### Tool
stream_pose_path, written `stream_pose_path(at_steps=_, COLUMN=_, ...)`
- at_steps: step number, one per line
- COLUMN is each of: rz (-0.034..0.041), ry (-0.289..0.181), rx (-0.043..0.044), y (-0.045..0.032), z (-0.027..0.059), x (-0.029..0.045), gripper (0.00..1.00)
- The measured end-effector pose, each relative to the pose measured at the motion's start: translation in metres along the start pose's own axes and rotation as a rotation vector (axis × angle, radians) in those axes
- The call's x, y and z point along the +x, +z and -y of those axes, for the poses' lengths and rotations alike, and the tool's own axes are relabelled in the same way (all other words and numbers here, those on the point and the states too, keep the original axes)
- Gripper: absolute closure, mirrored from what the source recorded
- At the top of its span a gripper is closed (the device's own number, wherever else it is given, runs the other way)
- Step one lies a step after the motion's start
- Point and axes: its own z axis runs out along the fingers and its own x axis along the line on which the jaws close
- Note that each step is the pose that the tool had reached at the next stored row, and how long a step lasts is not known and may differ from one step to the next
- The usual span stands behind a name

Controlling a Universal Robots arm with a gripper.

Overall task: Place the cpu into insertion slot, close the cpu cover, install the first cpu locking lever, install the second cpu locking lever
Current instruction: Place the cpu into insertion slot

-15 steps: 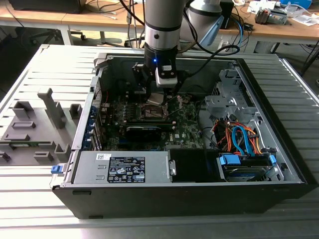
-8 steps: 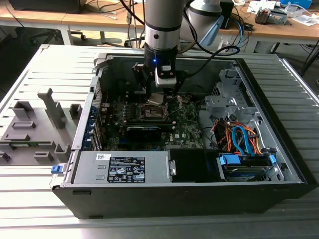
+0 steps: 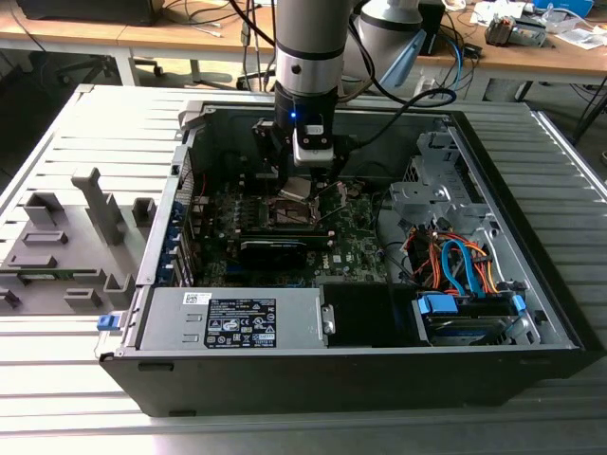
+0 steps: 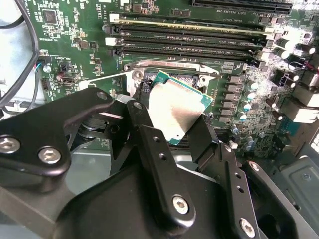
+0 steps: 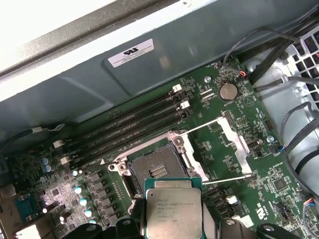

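Wooden workbenches (image 3: pixel 531 57) line the background behind a slatted metal table (image 3: pixel 57 123), where an open computer case (image 3: pixel 351 370) lies on its side. Inside it, the cpu (image 4: pixel 174 107) (image 5: pixel 173 211) (image 3: pixel 297 188) hangs pinched in the gripper (image 4: pixel 172 117) (image 5: pixel 174 229) (image 3: pixel 302 180), whose two black fingers (image 4: pixel 142 124) are closed on opposite edges of the chip. Its pale metal top faces the first wrist view and its green border shows along the free edges. In the second wrist view the chip looks tilted rather than level.

It is not seated. In the first wrist view it overlaps one rim of the insertion slot (image 5: pixel 152 167) (image 3: pixel 294 210), while most of the dark recess lies bare. The cpu cover (image 5: pixel 239 144) is swung back off the socket to one side, and two thin locking levers (image 5: pixel 227 179) stand out from the socket, leaving the way down into the recess open.

Room around the socket is tight – the memory slots (image 5: pixel 129 124) (image 4: pixel 199 37) run close along one rim, with the grey case wall (image 5: pixel 164 55) beyond them, and a row of small capacitors (image 5: pixel 82 191) crowds another side. The green motherboard (image 3: pixel 351 246) spreads outward from there. In the exterior view a power supply (image 3: pixel 237 318) sits along the case's near edge, and a grey fixture (image 3: pixel 76 237) rests on the table at the exterior view's left.
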Motion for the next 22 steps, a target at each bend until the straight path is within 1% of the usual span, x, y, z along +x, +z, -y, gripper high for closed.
stream_pose_path(at_steps=22, rz=0.0024, ry=0.065, rx=0.0025, y=0.0005, z=0.0, x=0.0, gripper=0.46)
